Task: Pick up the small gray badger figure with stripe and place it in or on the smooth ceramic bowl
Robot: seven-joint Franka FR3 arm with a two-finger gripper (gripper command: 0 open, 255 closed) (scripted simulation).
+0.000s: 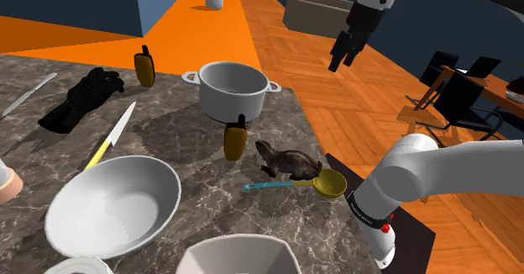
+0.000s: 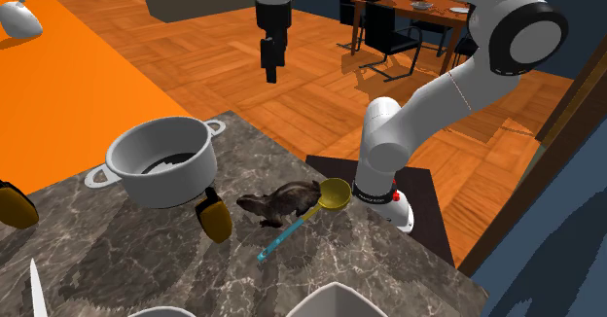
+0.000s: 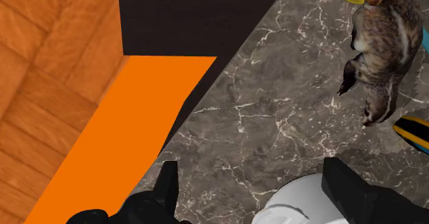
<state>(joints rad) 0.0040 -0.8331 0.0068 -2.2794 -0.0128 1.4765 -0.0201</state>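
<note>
The small badger figure (image 1: 287, 160), dark grey-brown with a pale stripe, lies on the marble counter (image 1: 176, 142) near its edge; it also appears in the second exterior view (image 2: 277, 202) and the wrist view (image 3: 381, 51). The smooth white bowl (image 1: 113, 205) rests at the counter's front on the shoulder view's left, well apart from the badger. My black gripper (image 1: 340, 60) hangs high in the air above the counter's edge (image 2: 269, 69), open and holding nothing. Its two fingers (image 3: 168, 188) stand wide apart in the wrist view, far above the marble.
A yellow scoop with a blue handle (image 1: 323, 182) touches the badger. An amber bottle (image 1: 235, 139) stands just left of the badger and a white two-handled pot (image 1: 233, 87) behind it. A black glove (image 1: 84, 100), a yellow-handled knife (image 1: 113, 136) and another white vessel (image 1: 239, 255) also occupy the counter.
</note>
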